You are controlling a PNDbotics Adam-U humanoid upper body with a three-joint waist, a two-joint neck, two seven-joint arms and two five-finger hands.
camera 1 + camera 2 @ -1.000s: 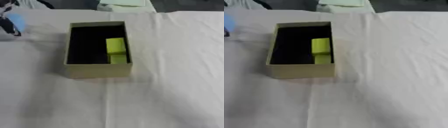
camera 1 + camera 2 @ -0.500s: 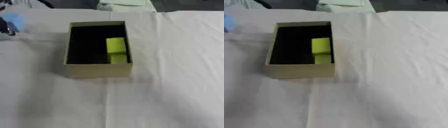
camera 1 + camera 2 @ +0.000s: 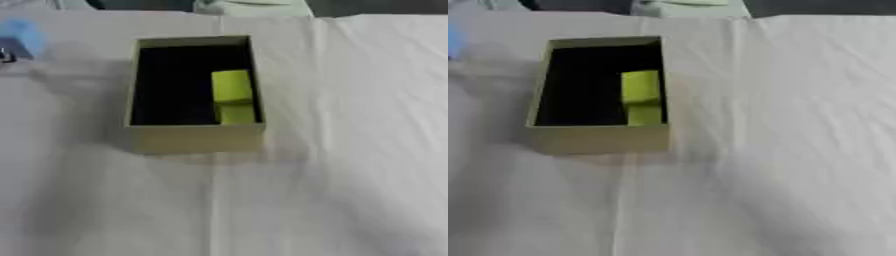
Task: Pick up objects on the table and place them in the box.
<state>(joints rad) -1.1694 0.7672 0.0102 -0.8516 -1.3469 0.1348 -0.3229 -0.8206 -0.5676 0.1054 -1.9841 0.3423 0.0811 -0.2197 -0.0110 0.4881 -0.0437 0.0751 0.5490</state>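
White cloth (image 3: 350, 150) covers the whole table, creased down the middle; dark strip of bkgd along the far edge w/ a pale folded thing (image 3: 254, 6) at top centre.

Far left edge: blurry blue shape (image 3: 22, 37) w/ a bit of dark beneath it (image 3: 7, 55), partly out of view. Could be an object in the left hand, but can't tell. No clear hand visible, so its fingers and whatever it may hold can't be judged. Right hand: not in either view.

Left of centre: open box (image 3: 197, 140), tan walls, dark inside, sitting square on the cloth. Inside, against the right wall toward the near end, a yellow-green block (image 3: 233, 95). Looks like one piece w/ a lighter top and darker lower part, or maybe two stacked; can't say which.

Right of box: bare cloth only, nothing loose seen there.

Progress, my read: at least one item is already in the box. The blue thing at the left looks like the only candidate left outside it, so task is prob. near its end, w/ that item yet to go in. Plenty of free room in the box's left half for it.
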